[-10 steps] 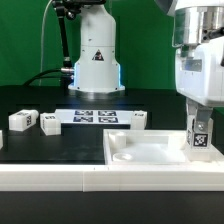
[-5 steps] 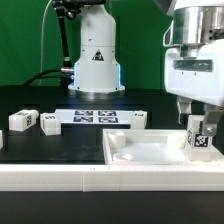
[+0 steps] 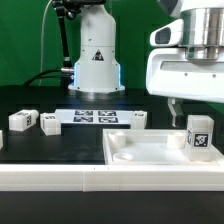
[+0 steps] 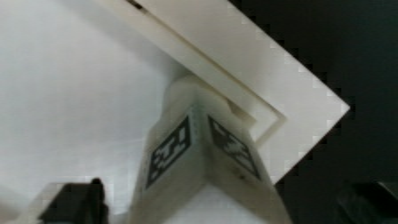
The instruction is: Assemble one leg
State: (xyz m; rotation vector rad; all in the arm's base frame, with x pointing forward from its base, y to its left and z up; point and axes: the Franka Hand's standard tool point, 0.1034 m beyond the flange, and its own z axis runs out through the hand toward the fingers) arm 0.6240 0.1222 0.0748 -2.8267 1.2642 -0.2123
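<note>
The leg, a white post with a marker tag, stands upright in the corner of the large white rimmed tray-like piece at the exterior view's right. My gripper hangs just above it, open and empty, not touching it. In the wrist view the leg shows from above in the tray's corner. My dark fingertips stand apart on either side of it.
Three more tagged white legs lie on the black table: two at the exterior view's left and one at the centre. The marker board lies behind them, in front of the robot base.
My gripper has let go of the leg. The leg stays standing in the tray's corner.
</note>
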